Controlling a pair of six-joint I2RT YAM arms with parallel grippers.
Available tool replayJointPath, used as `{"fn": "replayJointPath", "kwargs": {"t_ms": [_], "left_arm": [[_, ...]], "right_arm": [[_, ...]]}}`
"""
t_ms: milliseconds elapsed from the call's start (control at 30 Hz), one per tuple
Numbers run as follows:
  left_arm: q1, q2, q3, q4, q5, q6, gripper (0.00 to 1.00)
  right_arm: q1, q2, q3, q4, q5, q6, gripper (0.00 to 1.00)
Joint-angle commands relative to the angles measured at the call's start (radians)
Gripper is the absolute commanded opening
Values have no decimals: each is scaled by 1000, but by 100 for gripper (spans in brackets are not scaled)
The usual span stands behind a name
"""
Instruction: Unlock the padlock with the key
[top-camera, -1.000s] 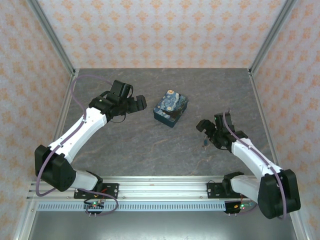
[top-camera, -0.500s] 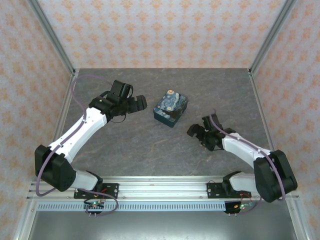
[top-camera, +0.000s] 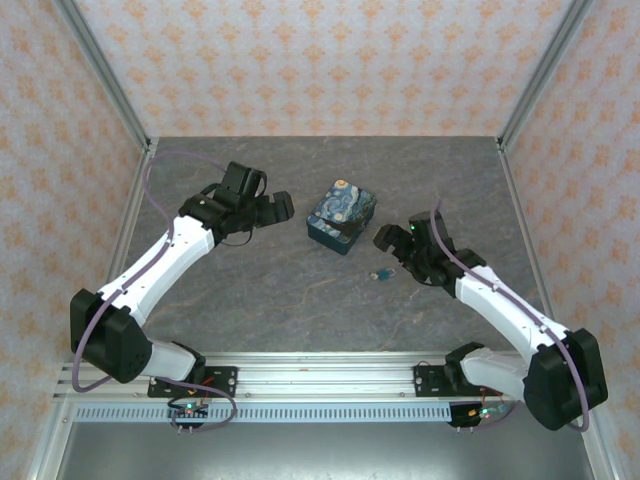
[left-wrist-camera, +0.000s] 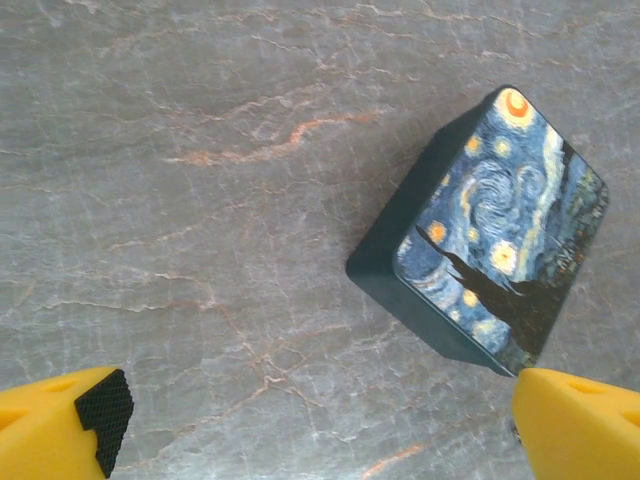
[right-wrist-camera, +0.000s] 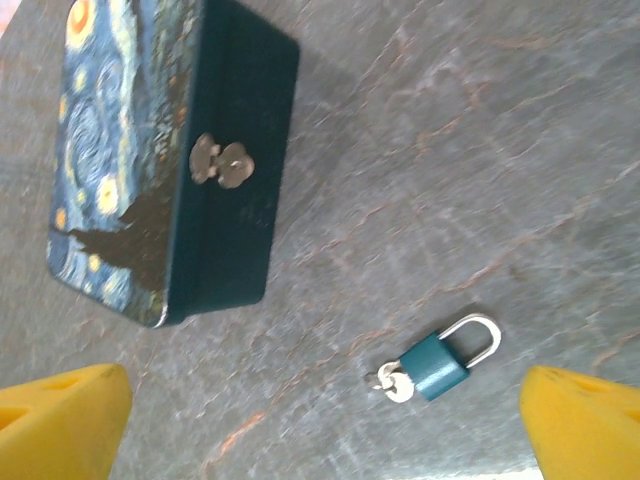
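The tiny teal padlock (right-wrist-camera: 437, 365) lies flat on the grey table, its thin metal shackle (right-wrist-camera: 482, 333) pointing right. A small silver key (right-wrist-camera: 396, 385) on a ring sits at its keyhole end. From above, the padlock (top-camera: 379, 274) rests in front of the starry-print box (top-camera: 341, 215). My right gripper (top-camera: 398, 241) hovers open just beyond the lock, and its yellow fingers (right-wrist-camera: 62, 420) stand wide on either side of it without touching. My left gripper (top-camera: 272, 204) is open left of the box, holding nothing, with both yellow fingers (left-wrist-camera: 60, 432) low in its wrist view.
The dark-blue starry-print box (right-wrist-camera: 150, 170) has a small brass clasp (right-wrist-camera: 221, 161) on its front wall, facing the right gripper. The left wrist view has the box (left-wrist-camera: 490, 230) at its right. Metal frame posts and patterned walls enclose the table (top-camera: 250, 290).
My right arm swung left and up toward the box. The padlock with the key now lies further left on the table, uncovered. The left arm stayed put.
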Motion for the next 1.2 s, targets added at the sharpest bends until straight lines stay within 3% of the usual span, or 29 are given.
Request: {"fn": "replayJointPath", "kwargs": {"t_ms": [0,200,367,533,667,833,1000,1100,1167], "left_arm": [[12,-27,-31,10,-144,27,99],[16,-145,-188,180,-426,98,100],[43,-238,-350,384,-659,162,100],[118,-240,-398,443,-660,291,100],[178,-230,-481,601,-697,412,100],[289,-179,-583,814,-634,463,100],[327,-73,-652,982,-553,466,100],[327,-1,-692,1092,-516,481,100],[327,36,-729,1191,-480,501,100]], "right_arm": [[-60,-54,-22,-10,66,-48,99],[-248,-59,27,-21,85,-150,99],[-363,-9,94,0,246,-231,99],[-407,30,65,169,396,-334,99],[-406,44,-69,474,456,-447,99],[-407,162,-116,621,535,-551,99],[-413,268,-184,797,543,-598,99],[-425,308,-215,887,492,-600,100],[-437,330,-240,961,386,-607,99]]}}
